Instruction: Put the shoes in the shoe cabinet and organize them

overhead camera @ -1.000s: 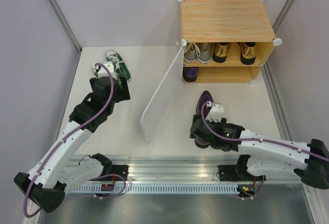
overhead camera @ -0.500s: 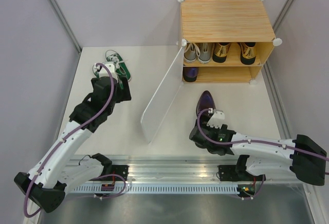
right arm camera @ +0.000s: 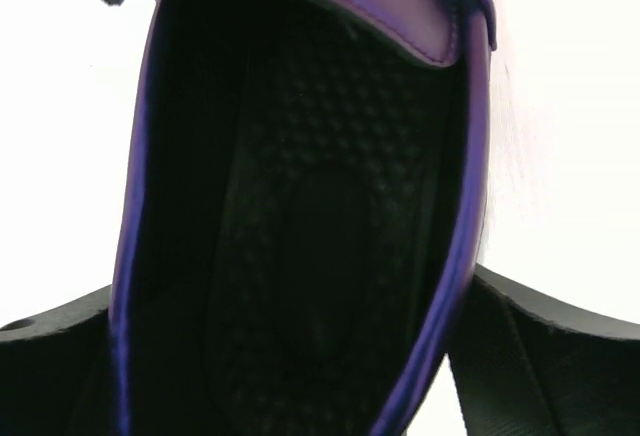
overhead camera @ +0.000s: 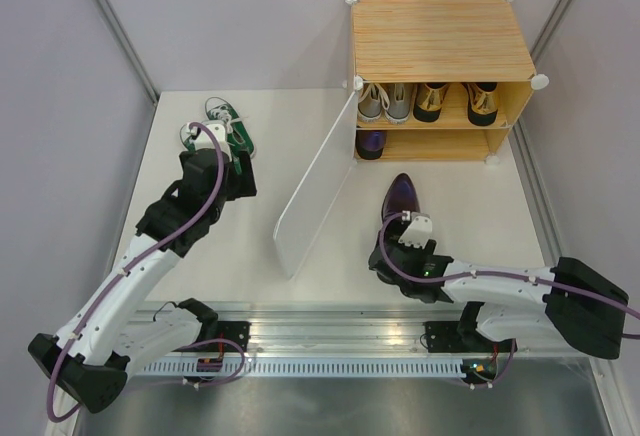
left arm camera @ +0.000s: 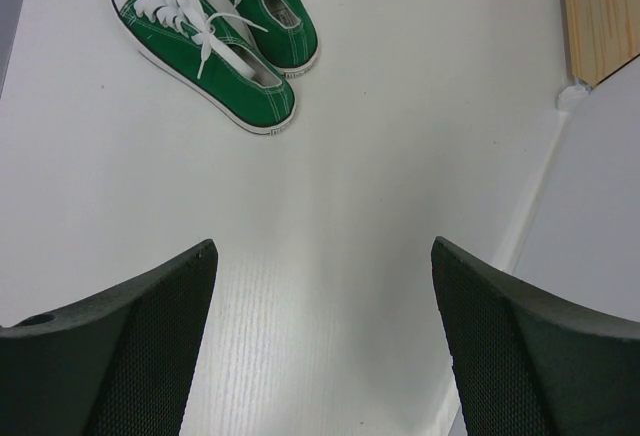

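Observation:
One glossy purple dress shoe lies on the table in front of the shoe cabinet, toe toward it. My right gripper is open and straddles the shoe's heel. In the right wrist view the shoe's dark opening fills the space between the fingers of the right gripper. The green sneakers stand side by side at the far left, also seen in the left wrist view. My left gripper is open and empty just near of them, above bare table.
The cabinet's white door hangs open, slanting toward the near side between the two arms. Grey sneakers and gold shoes sit on the upper shelf. The other purple shoe is at the left of the lower shelf.
My right gripper has dropped lower and nearer over the purple shoe's heel, and its arm has folded closer to the table. The shoe and the left arm have stayed put.

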You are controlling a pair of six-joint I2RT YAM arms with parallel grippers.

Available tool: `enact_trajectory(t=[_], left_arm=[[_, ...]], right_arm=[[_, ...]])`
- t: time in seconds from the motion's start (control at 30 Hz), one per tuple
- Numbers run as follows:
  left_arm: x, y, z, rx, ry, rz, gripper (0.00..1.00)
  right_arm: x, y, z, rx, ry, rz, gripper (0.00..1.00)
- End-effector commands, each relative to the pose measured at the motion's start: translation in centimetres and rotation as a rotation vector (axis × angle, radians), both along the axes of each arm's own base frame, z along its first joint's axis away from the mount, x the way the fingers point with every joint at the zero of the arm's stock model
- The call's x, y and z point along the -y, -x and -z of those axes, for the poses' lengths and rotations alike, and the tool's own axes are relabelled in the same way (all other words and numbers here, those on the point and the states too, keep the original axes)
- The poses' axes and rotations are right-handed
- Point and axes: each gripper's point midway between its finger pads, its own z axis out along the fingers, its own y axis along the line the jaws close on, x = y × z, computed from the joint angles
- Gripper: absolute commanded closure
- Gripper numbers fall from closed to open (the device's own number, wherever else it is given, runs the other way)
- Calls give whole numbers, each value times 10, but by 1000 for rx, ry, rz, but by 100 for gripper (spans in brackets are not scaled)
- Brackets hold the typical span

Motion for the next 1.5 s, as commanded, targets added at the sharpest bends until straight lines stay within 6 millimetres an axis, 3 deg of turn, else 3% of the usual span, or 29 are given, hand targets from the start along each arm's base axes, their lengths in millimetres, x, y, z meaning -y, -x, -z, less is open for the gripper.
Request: enact_trajectory(t=[0.0, 0.1, 0.13, 0.23, 0.43, 0.6, 0.83, 1.13, 1.47], left_arm=[[3, -4, -6, 26, -12, 31, 10], [3, -4, -5, 24, -13, 34, 10], [4, -4, -5, 25, -13, 36, 10], [5, -4, -5, 23, -11, 44, 10], [8, -4, -5, 20, -6, 58, 10], [9, -3, -5, 20, 0, 67, 10], [11, -3, -3, 14, -4, 74, 10], [11, -4, -1, 6, -7, 75, 10], [11, -4, -2, 8, -9, 77, 11]], right_arm=[[-6, -9, 7, 14, 29, -49, 9], [-5, -11, 3, 32, 54, -75, 27], [-4, -12, 1, 36, 59, -79, 39], [2, -16, -4, 56, 63, -74, 46], [14, -19, -12, 88, 29, -56, 70], [14, -21, -26, 126, -18, -69, 99], [19, -25, -55, 216, -81, -48, 99], [34, -28, -64, 292, -101, 14, 99], [45, -51, -97, 418, -73, 65, 99]])
